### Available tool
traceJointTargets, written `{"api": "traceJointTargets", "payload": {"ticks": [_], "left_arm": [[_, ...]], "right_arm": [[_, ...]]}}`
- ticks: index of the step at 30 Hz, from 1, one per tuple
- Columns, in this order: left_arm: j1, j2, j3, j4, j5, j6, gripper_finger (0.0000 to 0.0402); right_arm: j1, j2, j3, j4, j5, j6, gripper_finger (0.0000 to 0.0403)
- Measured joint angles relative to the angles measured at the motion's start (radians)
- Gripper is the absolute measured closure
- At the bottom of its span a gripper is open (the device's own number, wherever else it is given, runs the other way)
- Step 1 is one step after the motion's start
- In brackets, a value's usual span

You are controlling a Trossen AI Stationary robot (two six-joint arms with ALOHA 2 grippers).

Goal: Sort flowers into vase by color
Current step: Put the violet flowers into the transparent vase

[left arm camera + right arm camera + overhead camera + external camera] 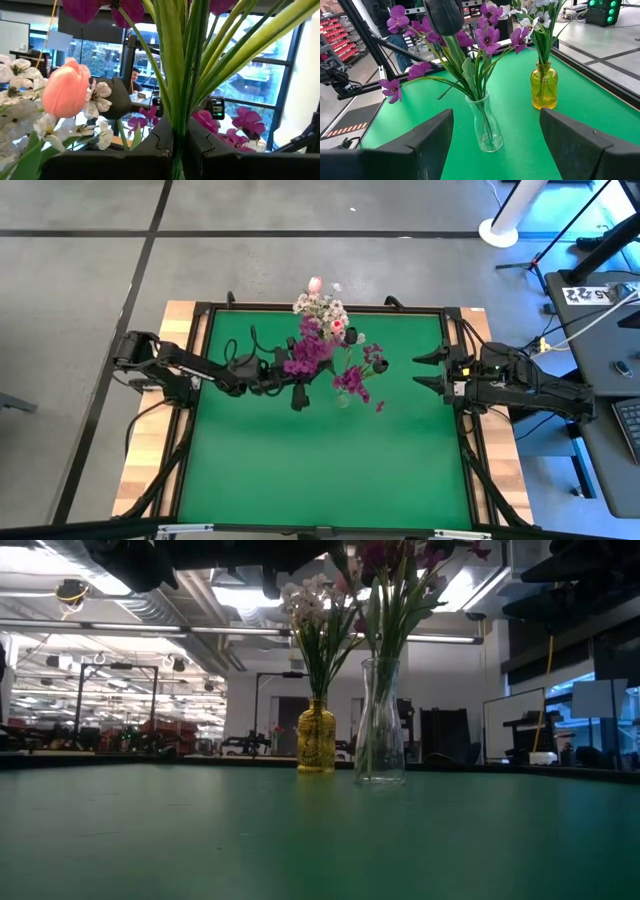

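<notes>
- The left gripper (pixel 300 380) reaches from the 9 o'clock side to the middle of the green desk (pixel 300 470), high above the clear vase (pixel 343 395).
- Its fingers (pixel 150 150) are pinched narrow on a bundle of green stems (pixel 180 75); in the left wrist view the stems rise straight up out of the slit between the two dark pads.
- The purple flowers (pixel 310 352) on that bundle spread at the gripper's tip, just toward 9 o'clock of the clear vase's mouth.
- More purple flowers (pixel 487 37) already stand in the clear vase (pixel 485 125), their stems fanning out above its neck; one bloom (pixel 390 89) droops far out to the side.
- The yellow vase (pixel 543 89) stands upright just beside the clear one, toward 12 o'clock on the desk, apart from it.
- It holds the white clusters (pixel 318 305) and a pale pink tulip bud (pixel 315 284); a pink tulip (pixel 65 90) and white blossoms (pixel 20 107) show close in the left wrist view.
- In the low view both vases stand on the desk, yellow vase (pixel 316 736) and clear vase (pixel 380 725) side by side.
- The right gripper (pixel 432 370) waits at the desk's 3 o'clock edge, its fingers (pixel 590 145) spread wide and holding nothing.
</notes>
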Motion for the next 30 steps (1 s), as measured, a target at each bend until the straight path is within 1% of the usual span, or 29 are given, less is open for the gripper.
{"api": "traceJointTargets", "payload": {"ticks": [6,11,16,19,24,30], "left_arm": [[0.015,0.001,0.0,-0.009,-0.002,0.0,0.0397],[0.027,0.033,0.004,-0.011,-0.003,0.0,0.0397],[0.027,0.073,0.042,-0.015,-0.002,0.018,0.0397],[0.027,0.089,0.087,-0.087,-0.003,0.05,0.0397],[0.027,0.095,0.162,-0.319,-0.018,0.052,0.0397],[0.023,0.095,0.172,-0.399,-0.041,0.05,0.0397]], "right_arm": [[0.0,0.0,0.0,0.0,0.0,0.0,0.0107],[0.0,0.0,0.0,0.0,0.0,-0.001,0.0107],[0.0,0.0,0.0,0.0,0.0,-0.001,0.0107],[0.0,0.0,0.0,0.0,0.0,-0.001,0.0107],[0.0,0.0,0.0,0.0,0.0,-0.001,0.0107],[0.0,0.0,0.0,0.0,0.0,-0.001,0.0107]]}}
